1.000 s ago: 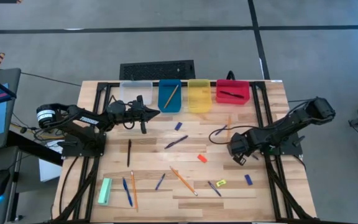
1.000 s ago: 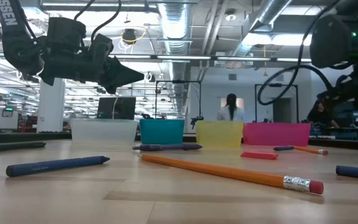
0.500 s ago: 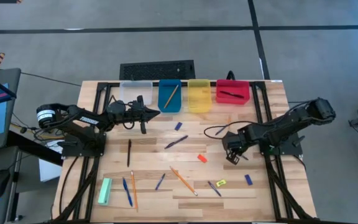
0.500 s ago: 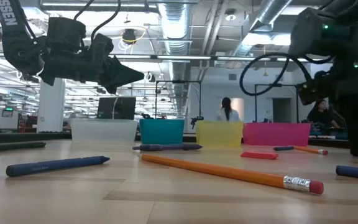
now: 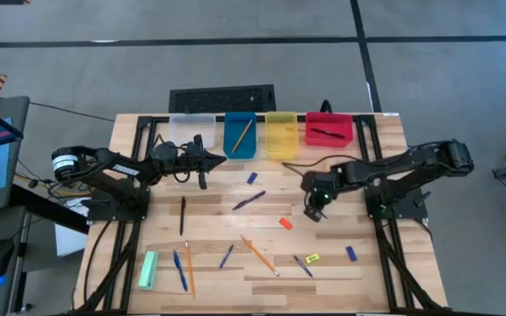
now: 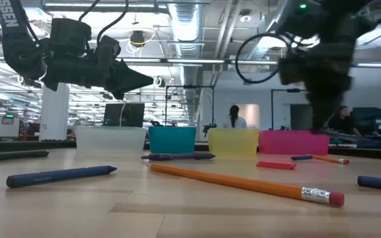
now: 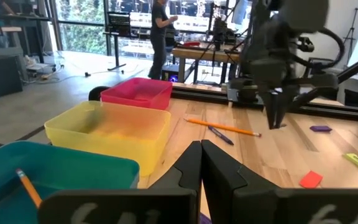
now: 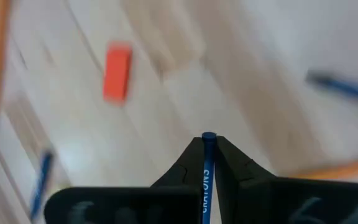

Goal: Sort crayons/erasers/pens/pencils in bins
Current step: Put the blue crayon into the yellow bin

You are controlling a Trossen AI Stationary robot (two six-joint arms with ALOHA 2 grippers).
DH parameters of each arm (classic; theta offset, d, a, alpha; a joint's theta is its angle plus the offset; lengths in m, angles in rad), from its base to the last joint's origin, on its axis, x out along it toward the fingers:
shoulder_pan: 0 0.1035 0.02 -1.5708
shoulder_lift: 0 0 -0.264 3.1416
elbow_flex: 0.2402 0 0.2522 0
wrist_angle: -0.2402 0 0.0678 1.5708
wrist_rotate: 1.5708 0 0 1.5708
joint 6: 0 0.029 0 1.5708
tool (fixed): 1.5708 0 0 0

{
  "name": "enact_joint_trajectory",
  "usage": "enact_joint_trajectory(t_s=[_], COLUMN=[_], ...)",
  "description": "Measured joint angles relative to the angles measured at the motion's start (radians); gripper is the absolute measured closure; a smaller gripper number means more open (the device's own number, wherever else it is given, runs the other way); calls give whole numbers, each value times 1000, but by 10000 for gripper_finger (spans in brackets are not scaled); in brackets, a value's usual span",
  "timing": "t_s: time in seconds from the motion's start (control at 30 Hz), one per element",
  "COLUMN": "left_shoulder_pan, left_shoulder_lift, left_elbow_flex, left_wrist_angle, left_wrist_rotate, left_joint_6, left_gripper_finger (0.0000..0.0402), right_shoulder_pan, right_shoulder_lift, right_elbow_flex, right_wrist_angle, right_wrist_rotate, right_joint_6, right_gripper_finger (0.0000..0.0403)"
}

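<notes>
**Desk:** While I log this, what is the right arm's entry?

**Operator:** Item one: right pincer [image 5: 313, 211], clamped on a blue crayon [image 8: 207, 171]. In its wrist view the stick sits between the two dark fingers with its tip poking out. A second ago this pincer was nearer the right edge of the bench [image 5: 209, 224]. It has since swung in toward the middle and now hangs just beside the orange-red eraser [image 5: 285, 223], apart from it.

**Desk:** Meaning for the sort?

**Operator:** I read it as a pick completed and the carry begun, with the drop not yet made.

**Desk:** Left arm?

**Operator:** Item two: left pincer [image 5: 218, 158], fingers together and holding nothing. It hovers just in front of the blue bin [image 5: 240, 154] and has not moved over the last second.

**Desk:** Bins?

**Operator:** Four in a row at the far edge.
- Clear bin [image 5: 191, 123]: I can see no contents.
- Blue bin: one pencil [image 5: 242, 132].
- Yellow bin [image 5: 281, 149]: appears empty.
- Red bin [image 5: 328, 142]: one dark pen [image 5: 328, 132].

My guess is the crayon goes to the clear or the yellow one.

**Desk:** Outstanding?

**Operator:** Most of the stock is still loose on the bench: pencils, pens, erasers and more blue sticks. I judge the task to be at an early stage.
</notes>
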Motion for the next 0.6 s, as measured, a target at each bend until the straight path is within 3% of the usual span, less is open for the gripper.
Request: enact_joint_trajectory(t_s=[0.4,0.6], left_shoulder_pan=[0,0], left_shoulder_lift=[0,0], left_elbow_flex=[0,0], left_wrist_angle=[4,3], left_wrist_rotate=[4,5], left_joint_6=[-8,-8], left_gripper_finger=[401,401], right_shoulder_pan=[-215,-274], right_shoulder_lift=[251,361], right_elbow_flex=[0,0], right_wrist_angle=[471,581], right_wrist_rotate=[-87,-125], right_joint_6=[-83,-83], right_gripper_finger=[371,367])
